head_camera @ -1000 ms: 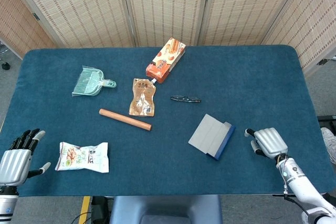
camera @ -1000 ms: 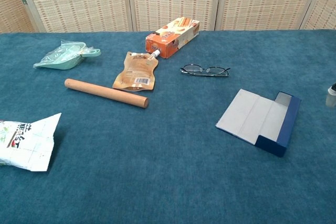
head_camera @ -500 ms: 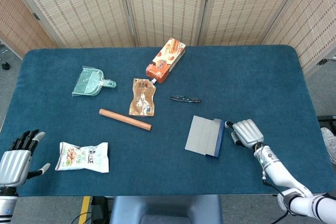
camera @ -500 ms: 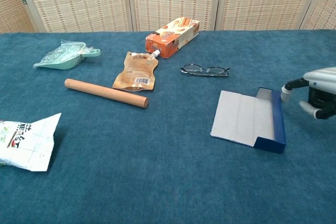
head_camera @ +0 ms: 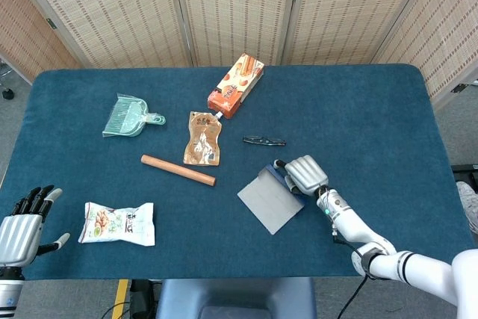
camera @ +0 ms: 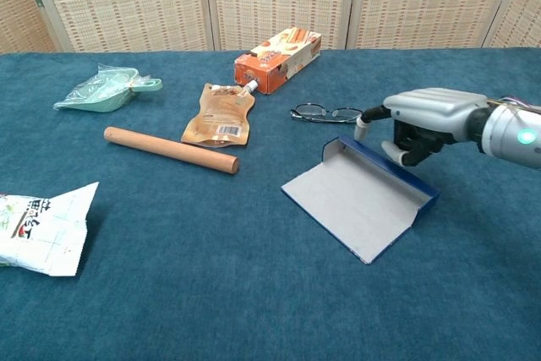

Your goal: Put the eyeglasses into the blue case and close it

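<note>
The open blue case (head_camera: 270, 198) (camera: 363, 200) lies at the table's centre right, its grey lid flap spread toward me and its blue tray on the far side. My right hand (head_camera: 305, 174) (camera: 427, 120) presses on the far right side of the tray with its fingers curled and thumb out. The eyeglasses (head_camera: 264, 140) (camera: 330, 113) lie folded on the cloth just beyond the case, a little left of that hand and apart from it. My left hand (head_camera: 21, 229) hangs at the near left corner with fingers apart, holding nothing.
An orange carton (head_camera: 235, 86) lies at the back centre, with a brown pouch (head_camera: 202, 138) in front of it. A wooden rod (head_camera: 178, 169) lies left of the case. A green dustpan (head_camera: 128, 116) and a snack bag (head_camera: 118, 223) lie on the left side.
My right hand has travelled from the right edge leftward and away from me, pushing the case along and turning it. The case now lies close to the eyeglasses. My left hand has not moved.
</note>
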`<state>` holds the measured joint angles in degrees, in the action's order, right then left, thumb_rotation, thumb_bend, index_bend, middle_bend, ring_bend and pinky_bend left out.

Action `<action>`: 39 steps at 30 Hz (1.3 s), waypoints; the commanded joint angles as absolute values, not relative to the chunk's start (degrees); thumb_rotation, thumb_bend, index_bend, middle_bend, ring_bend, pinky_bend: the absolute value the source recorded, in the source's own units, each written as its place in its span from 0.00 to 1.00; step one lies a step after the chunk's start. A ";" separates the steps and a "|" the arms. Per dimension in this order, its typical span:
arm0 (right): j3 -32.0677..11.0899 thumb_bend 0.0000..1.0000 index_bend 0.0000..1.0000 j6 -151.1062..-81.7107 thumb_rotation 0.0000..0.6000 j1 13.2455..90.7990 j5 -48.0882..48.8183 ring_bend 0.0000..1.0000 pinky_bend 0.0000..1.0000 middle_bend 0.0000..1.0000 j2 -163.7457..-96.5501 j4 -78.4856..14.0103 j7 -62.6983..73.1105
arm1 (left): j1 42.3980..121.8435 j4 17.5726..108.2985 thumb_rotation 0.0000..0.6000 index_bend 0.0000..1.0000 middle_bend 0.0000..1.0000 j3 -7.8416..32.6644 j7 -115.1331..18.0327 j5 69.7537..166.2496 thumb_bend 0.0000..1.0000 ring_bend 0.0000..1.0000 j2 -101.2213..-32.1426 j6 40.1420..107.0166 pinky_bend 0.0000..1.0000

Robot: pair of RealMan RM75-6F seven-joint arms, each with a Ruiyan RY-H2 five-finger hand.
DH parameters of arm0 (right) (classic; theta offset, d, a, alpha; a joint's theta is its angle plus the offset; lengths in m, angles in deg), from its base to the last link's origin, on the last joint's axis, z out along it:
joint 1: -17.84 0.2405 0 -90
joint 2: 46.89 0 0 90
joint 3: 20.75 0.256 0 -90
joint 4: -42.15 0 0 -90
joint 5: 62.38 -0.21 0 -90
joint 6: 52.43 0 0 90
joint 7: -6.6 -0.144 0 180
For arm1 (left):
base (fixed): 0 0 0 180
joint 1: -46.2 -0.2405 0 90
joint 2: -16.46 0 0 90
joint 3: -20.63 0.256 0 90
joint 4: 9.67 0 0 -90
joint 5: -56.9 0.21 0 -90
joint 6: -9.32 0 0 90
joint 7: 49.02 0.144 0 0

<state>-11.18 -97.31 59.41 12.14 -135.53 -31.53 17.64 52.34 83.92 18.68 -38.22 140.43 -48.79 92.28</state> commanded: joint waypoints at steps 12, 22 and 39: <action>-18.03 0.66 0.25 -102.42 1.00 56.53 20.53 1.00 1.00 1.00 -127.49 -44.01 16.63 | 52.17 83.32 1.00 0.18 0.13 19.02 -39.42 140.75 0.20 0.10 -49.01 92.21 0.22; -22.37 0.66 0.25 -100.55 1.00 55.17 21.13 1.00 1.00 1.00 -126.47 -43.44 17.77 | 52.14 83.92 1.00 0.18 0.13 19.35 -39.13 141.59 0.20 0.10 -49.15 92.43 0.22; -18.41 0.68 0.28 -100.55 1.00 55.84 16.54 1.00 1.00 1.00 -125.56 -36.01 15.28 | 52.15 84.82 1.00 0.18 0.13 19.27 -38.09 141.40 0.20 0.10 -48.87 92.35 0.22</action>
